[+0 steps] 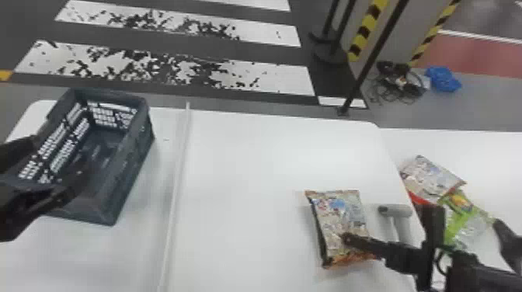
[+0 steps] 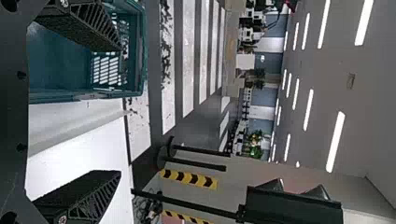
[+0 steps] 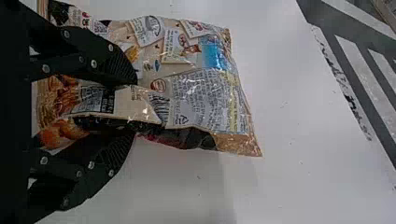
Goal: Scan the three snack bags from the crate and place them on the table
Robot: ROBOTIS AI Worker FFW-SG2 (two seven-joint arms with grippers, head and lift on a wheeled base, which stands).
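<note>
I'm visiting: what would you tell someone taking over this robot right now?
Left gripper: open, at the crate.
Right gripper: closed on a snack bag, near the grey scanner-like device.
Other bags: a pale one and a green one lie together on the right-hand table.
Done: those two look set out; whether they were scanned can't be told.
Left: probably scan the held bag, if needed, then lay it down too.

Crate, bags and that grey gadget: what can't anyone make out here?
Crate, near left corner: head view, behind the left claw.
Grey gadget, lower handle: head view, behind the right claw.
Green bag, near end: head view, behind the right arm.
Snack bag at the right claw: right wrist view, underside faces away, finest print too small.
</note>
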